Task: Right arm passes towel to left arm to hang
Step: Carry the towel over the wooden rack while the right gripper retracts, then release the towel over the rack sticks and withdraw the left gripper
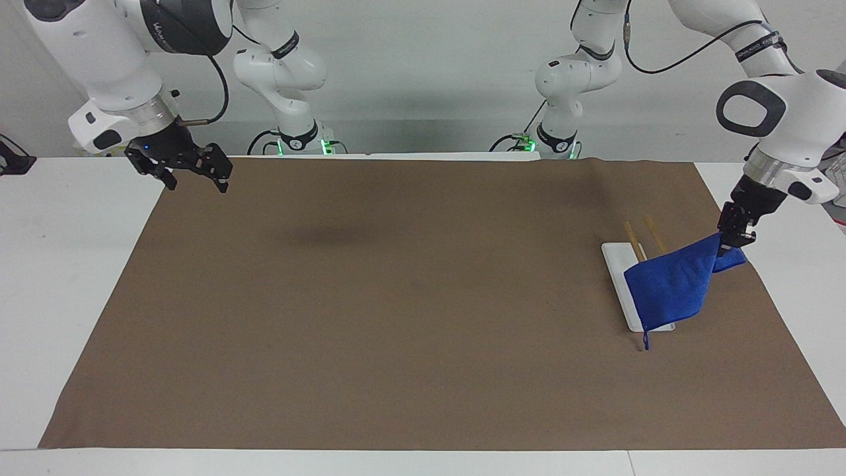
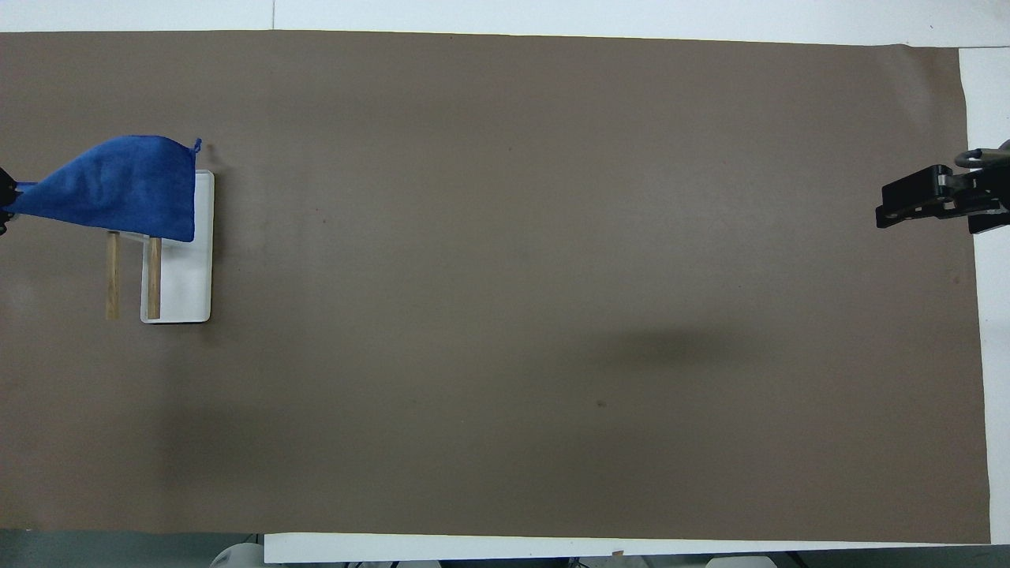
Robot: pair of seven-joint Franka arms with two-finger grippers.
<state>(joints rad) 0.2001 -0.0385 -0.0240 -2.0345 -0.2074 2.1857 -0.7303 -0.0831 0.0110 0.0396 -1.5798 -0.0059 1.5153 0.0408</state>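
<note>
The blue towel (image 1: pixel 669 285) hangs by one corner from my left gripper (image 1: pixel 730 248), which is shut on it. The towel is draped across the wooden bars of a small rack (image 1: pixel 638 240) with a white base (image 1: pixel 618 271) at the left arm's end of the table. Its loop tag (image 1: pixel 646 340) dangles at the lowest corner. In the overhead view the towel (image 2: pixel 118 189) covers the rack's end farther from the robots, and only the edge of the left gripper (image 2: pixel 4 207) shows. My right gripper (image 1: pixel 192 173) is open and empty, raised over the mat's edge at the right arm's end, waiting.
A brown mat (image 1: pixel 396 297) covers most of the white table (image 1: pixel 59 264). The rack's two wooden bars (image 2: pixel 130 276) stick out from under the towel toward the robots. The right gripper (image 2: pixel 907 207) shows at the mat's edge in the overhead view.
</note>
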